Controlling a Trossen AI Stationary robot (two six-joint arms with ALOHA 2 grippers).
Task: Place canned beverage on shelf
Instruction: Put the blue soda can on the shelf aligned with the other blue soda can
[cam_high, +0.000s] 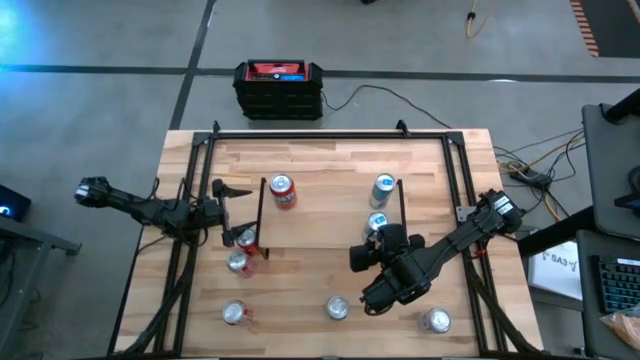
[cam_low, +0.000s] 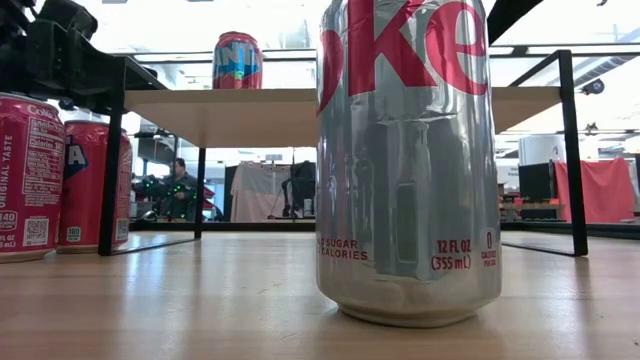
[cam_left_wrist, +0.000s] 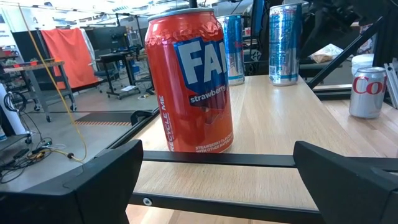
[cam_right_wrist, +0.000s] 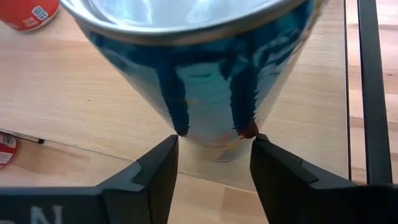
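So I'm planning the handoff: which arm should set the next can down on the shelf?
Right. Its tool is part open at the blue slim metal can over the light-wood shelf; the left tool is open, holding nothing.

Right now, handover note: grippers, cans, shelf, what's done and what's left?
Right gripper: part open at the blue can at the shelf's right end.
Left gripper: open, waiting at the shelf's left end, facing the red strawberry can.
Done: red strawberry can and both blue cans stand on the shelf.
Left: back the right gripper away from the blue can; shelve the loose cans on the table.
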